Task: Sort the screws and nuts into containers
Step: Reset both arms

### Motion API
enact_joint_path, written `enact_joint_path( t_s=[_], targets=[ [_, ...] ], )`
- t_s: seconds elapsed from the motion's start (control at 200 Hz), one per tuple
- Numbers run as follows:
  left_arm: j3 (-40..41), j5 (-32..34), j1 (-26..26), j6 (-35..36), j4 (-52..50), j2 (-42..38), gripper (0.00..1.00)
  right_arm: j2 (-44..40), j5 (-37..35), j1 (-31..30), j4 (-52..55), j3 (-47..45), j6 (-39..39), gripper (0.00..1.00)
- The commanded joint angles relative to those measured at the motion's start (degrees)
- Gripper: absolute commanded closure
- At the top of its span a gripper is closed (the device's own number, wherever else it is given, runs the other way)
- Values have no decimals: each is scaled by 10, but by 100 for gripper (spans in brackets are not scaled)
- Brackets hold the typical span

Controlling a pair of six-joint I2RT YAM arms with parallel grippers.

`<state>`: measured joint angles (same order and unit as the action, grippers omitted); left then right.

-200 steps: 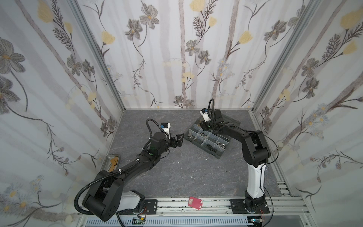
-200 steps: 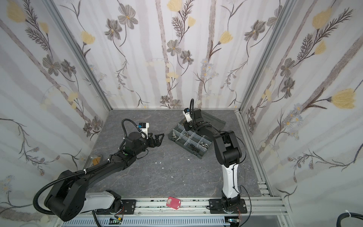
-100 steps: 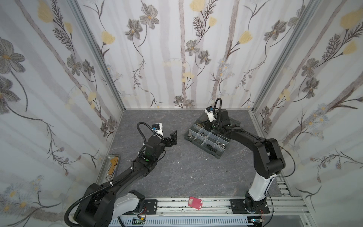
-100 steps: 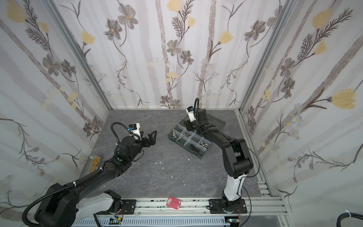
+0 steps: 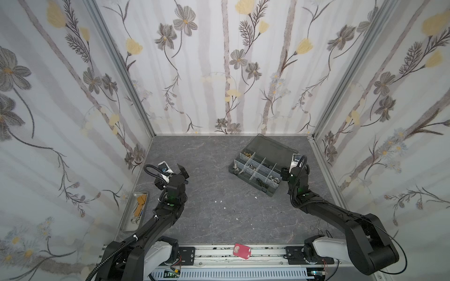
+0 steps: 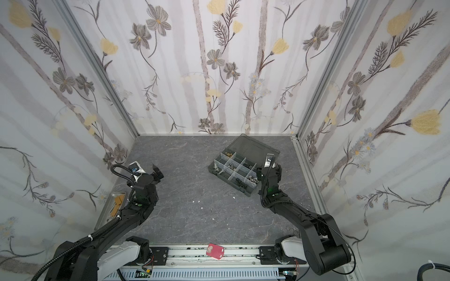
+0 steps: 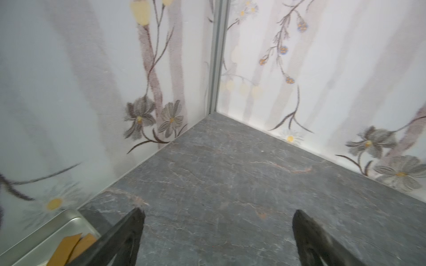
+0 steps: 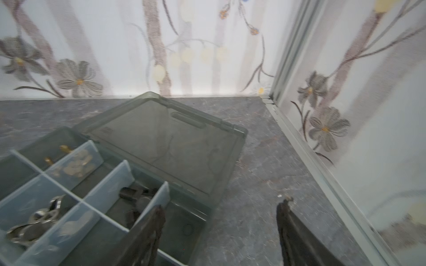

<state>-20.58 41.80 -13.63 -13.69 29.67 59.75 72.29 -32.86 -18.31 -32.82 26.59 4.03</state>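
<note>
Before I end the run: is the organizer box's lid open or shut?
Open: the lid lies flat behind the box, leaving the cells uncovered.

Both top views look steeply down from high above the near edge, sharing almost the whole bench [image 5: 207,219]. The left wrist view sits low, facing the far-left corner; the right wrist view, close over the organizer box [image 8: 161,142], faces the far-right corner.

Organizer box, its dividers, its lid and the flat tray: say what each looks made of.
Organizer box: dark grey plastic, apparently; moulded walls. Dividers: clear, faintly bluish plastic; contents show through them. Lid: smoky translucent plastic, glossy; the floor's veining shows through. Tray: likely steel or aluminium, dull silver with a raised rim and soft reflections.
</note>
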Motion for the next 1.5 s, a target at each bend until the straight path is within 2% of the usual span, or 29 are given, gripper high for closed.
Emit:
enact_joint_path(
  t_s=[0.0, 0.13, 0.22, 0.285, 0.385, 0.48, 0.535, 0.625, 0.684, 0.739, 0.824, 0.844, 0.859, 0.894, 0.949, 1.024, 1.079, 1.144, 1.199, 1.494],
  targets=[
    [23, 14, 30, -19, 1, 13, 0, 1, -77, 21, -54, -26, 11, 24],
    [49, -22, 62, -22, 69, 60, 0, 36, -63, 56, -50, -37, 57, 23],
    [79, -50, 69, -2, 169, 92, 0, 60, -49, 65, -97, -53, 53, 23],
    [77, -71, 72, 11, 201, 106, 0, 67, -39, 72, -120, -59, 45, 23],
    [110, -118, 73, 44, 328, 121, 0, 73, 3, 82, -166, -68, 14, 23],
    [135, -182, 76, 75, 452, 169, 0, 77, 33, 92, -199, -76, -14, 23],
    [126, -208, 75, 100, 465, 188, 0, 79, 48, 95, -256, -94, -38, 22],
    [124, -221, 77, 117, 519, 233, 0, 102, 124, 129, -314, -111, -12, 22],
    [126, -224, 77, 115, 549, 265, 0, 123, 132, 137, -357, -120, -9, 22],
    [143, -248, 76, 125, 615, 298, 0, 107, 146, 138, -333, -124, -8, 22],
    [187, -282, 74, 143, 741, 347, 0, 119, 184, 138, -434, -174, -24, 20],
    [192, -290, 75, 141, 734, 340, 0, 129, 189, 138, -478, -190, -28, 2],
    [192, -298, 75, 144, 726, 335, 0, 139, 191, 138, -517, -203, -31, 0],
    [190, -325, 76, 154, 733, 340, 0, 148, 194, 138, -574, -223, -34, 0],
    [185, -348, 76, 164, 727, 341, 0, 136, 188, 140, -554, -223, -26, 0],
    [154, -332, 77, 158, 648, 326, 0, 143, 185, 144, -493, -182, -21, 0],
    [104, -324, 80, 151, 540, 314, 0, 140, 186, 150, -404, -142, -8, 0],
    [64, -370, 119, 114, 459, 311, 0, 136, 201, 163, -408, -149, 0, 0],
    [63, -372, 128, 103, 460, 310, 0, 143, 201, 162, -436, -156, -3, 0],
    [63, -364, 124, 107, 460, 311, 0, 140, 200, 160, -434, -157, -5, 0]
  ],
)
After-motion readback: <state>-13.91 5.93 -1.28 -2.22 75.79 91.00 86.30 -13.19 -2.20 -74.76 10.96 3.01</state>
